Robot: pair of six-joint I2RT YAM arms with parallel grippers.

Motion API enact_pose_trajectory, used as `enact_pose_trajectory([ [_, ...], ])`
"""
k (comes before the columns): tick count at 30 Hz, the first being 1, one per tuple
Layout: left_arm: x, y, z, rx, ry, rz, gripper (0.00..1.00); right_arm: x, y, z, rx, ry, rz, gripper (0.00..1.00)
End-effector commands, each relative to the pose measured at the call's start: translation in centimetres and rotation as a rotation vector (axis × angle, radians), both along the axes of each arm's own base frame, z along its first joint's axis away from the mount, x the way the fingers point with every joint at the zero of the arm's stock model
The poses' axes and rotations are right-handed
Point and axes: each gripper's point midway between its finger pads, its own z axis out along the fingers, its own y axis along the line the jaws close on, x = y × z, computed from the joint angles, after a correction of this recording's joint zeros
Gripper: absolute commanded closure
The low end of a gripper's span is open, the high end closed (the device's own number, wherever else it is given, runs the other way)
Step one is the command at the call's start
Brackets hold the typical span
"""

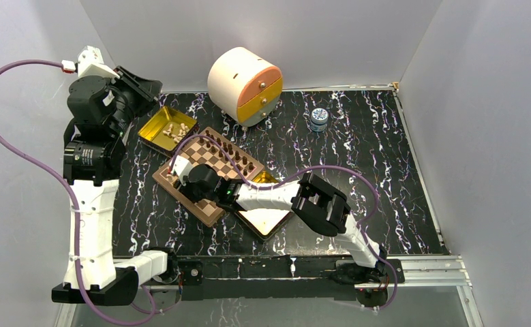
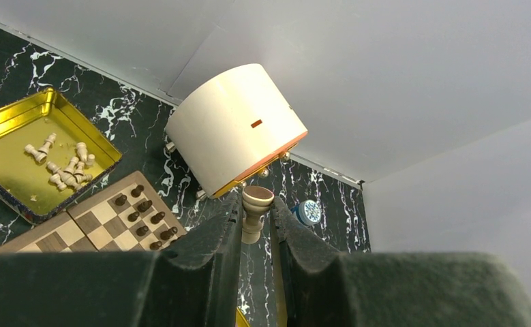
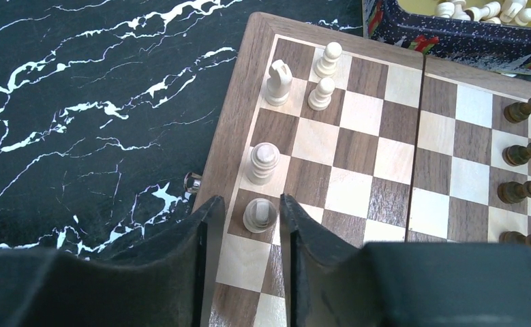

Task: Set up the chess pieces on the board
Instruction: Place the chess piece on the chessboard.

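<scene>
The board (image 1: pixel 211 204) lies on the left part of the table, with dark chess pieces (image 1: pixel 232 151) in rows along its far side. My right gripper (image 3: pixel 252 208) is low over the board's left edge and open. A light piece (image 3: pixel 260 214) stands on a dark square between its fingers, with a gap on the left side. Four more light pieces (image 3: pixel 264 162) stand further along that edge. My left gripper (image 2: pixel 255 208) is raised above the table's far left, shut on a light tan piece (image 2: pixel 256 212).
A gold tin (image 1: pixel 155 122) with several loose light pieces sits behind the board's left corner. A second gold tin (image 1: pixel 270 221) lies under my right arm. A round cream and orange drawer box (image 1: pixel 245 85) and a small blue jar (image 1: pixel 319 119) stand at the back.
</scene>
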Motion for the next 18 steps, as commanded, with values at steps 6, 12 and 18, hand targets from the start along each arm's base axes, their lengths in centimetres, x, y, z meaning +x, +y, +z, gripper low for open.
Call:
enact_pose_trajectory([
  [6,-0.2,0.2,-0.6,0.021,-0.005,0.008,0.99,-0.6,1.2,10.2,0.203,-0.022,0.028,0.42],
  [12,-0.2,-0.2,-2.5,0.038,0.039,-0.016,0.99,-0.6,-0.9,12.1,0.23,0.051,-0.005,0.33],
  [18,-0.1,-1.3,-6.1,0.057,0.136,-0.077,0.99,-1.7,-5.7,13.6,0.237,0.088,-0.051,0.18],
])
